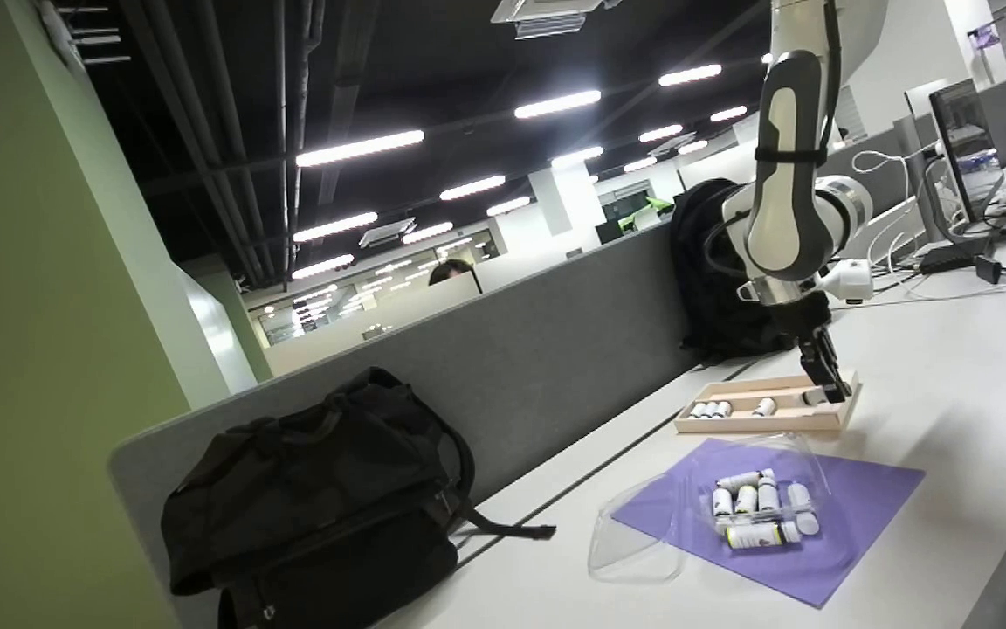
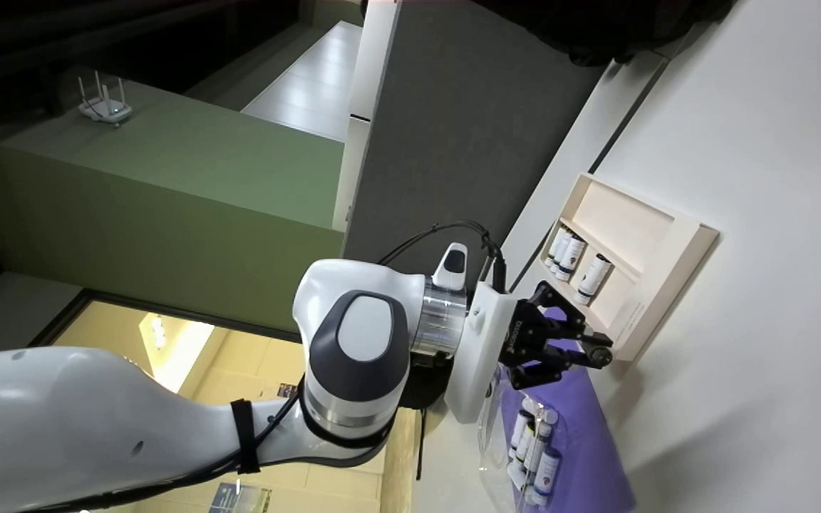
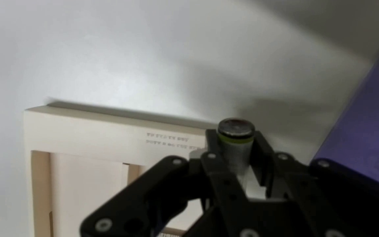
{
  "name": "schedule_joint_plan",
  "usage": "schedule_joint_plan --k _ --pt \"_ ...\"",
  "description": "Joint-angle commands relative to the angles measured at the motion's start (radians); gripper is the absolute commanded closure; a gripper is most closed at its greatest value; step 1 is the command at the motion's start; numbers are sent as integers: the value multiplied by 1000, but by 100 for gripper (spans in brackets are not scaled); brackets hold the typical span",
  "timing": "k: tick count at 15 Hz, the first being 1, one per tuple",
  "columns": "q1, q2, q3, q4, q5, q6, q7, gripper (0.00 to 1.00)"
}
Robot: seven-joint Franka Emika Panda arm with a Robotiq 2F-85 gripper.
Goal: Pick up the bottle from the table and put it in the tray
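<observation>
My gripper point(image 3: 232, 148) is shut on a small white bottle point(image 3: 236, 153) with a dark end and a yellow-green band. The bottle sticks out between the fingertips; its other end is hidden by the fingers. In both exterior views the gripper point(image 1: 837, 391) point(image 2: 598, 348) is at one end of the tan tray point(image 1: 756, 426) point(image 2: 674, 274). The held bottle also shows in an exterior view point(image 1: 814, 397). It appears above the tray's end rim point(image 3: 87, 131); its exact height is unclear. Several white bottles point(image 2: 594, 278) lie inside the tray. The tray rests on the pale table point(image 1: 974, 367).
A purple mat point(image 1: 870, 515) lies beside the tray. On it, an open clear plastic box point(image 1: 817, 463) holds several white bottles point(image 1: 756, 535). A black backpack point(image 1: 320, 498) and another dark bag point(image 1: 721, 288) stand by the grey partition point(image 1: 555, 367). Cables and a monitor point(image 1: 966, 148) are further back.
</observation>
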Motion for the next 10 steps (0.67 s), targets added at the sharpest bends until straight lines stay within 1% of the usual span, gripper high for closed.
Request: schedule_joint_plan --k 1,5,6,7,8,10 --pt "4 1 -2 -2 3 -1 -2 63" --pt "4 3 -2 -2 3 -1 -2 63" --pt "4 3 -1 -2 3 -1 -2 88" --pt "2 -1 -5 5 -27 -12 -45 88" --pt "-9 -7 0 17 -60 -32 -120 88" --pt "-25 -14 8 44 -89 -78 -221 88"
